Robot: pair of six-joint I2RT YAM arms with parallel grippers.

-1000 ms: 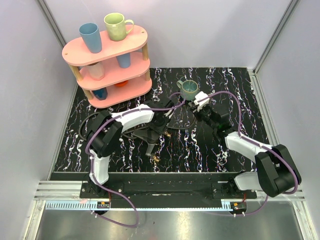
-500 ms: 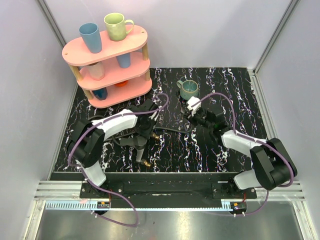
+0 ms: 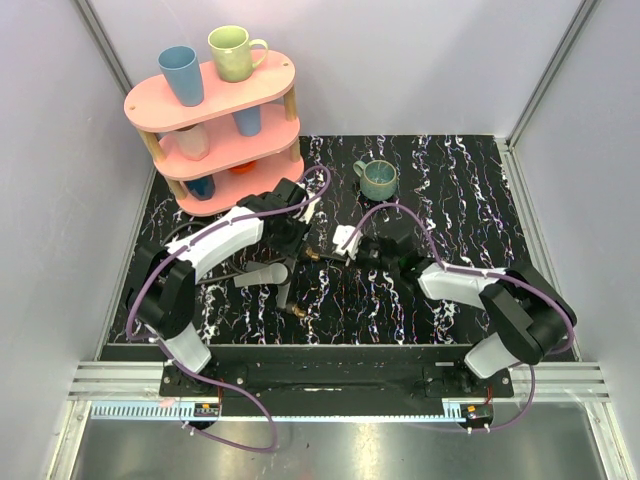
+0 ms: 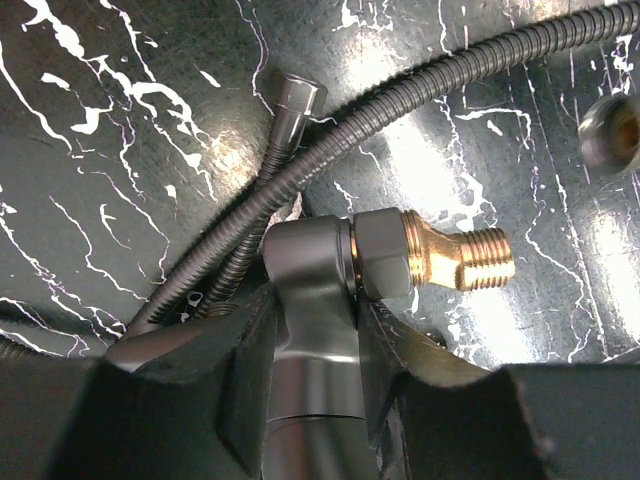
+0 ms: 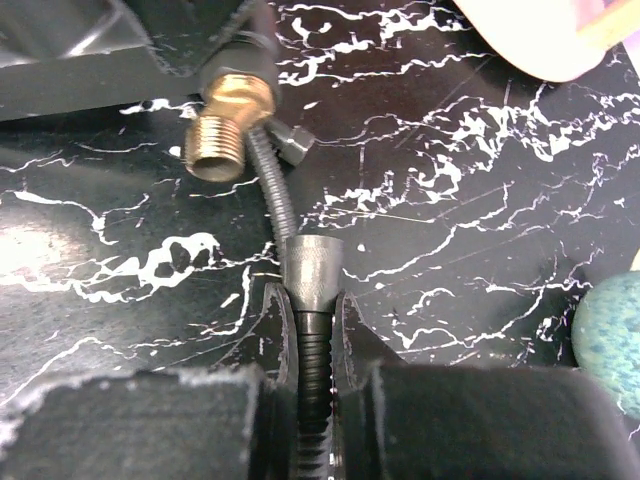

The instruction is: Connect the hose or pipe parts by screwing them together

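Note:
My left gripper [image 4: 312,310] is shut on the dark grey stem [image 4: 305,265] of the fan-shaped piece. Its brass threaded tip [image 4: 462,258] sticks out to the right. My right gripper [image 5: 312,305] is shut on a thin black hose [image 5: 314,345] just behind its metal end nut [image 5: 313,265]. That nut sits a short way from the brass tip [image 5: 216,148] and is not touching it. In the top view the left gripper [image 3: 297,243] and right gripper [image 3: 348,244] face each other at mid-table, with the brass tip [image 3: 313,255] between them.
More black hose [image 4: 420,85] curls on the marbled mat under the left gripper, with a loose end nut [image 4: 291,101]. Another brass-tipped end [image 3: 297,313] lies nearer the front. A green cup [image 3: 379,179] stands behind the grippers. The pink shelf [image 3: 215,125] with cups stands at the back left.
My right gripper has carried the hose end left and forward, away from the green cup, to face the left gripper. The left gripper has shifted left with the grey piece.

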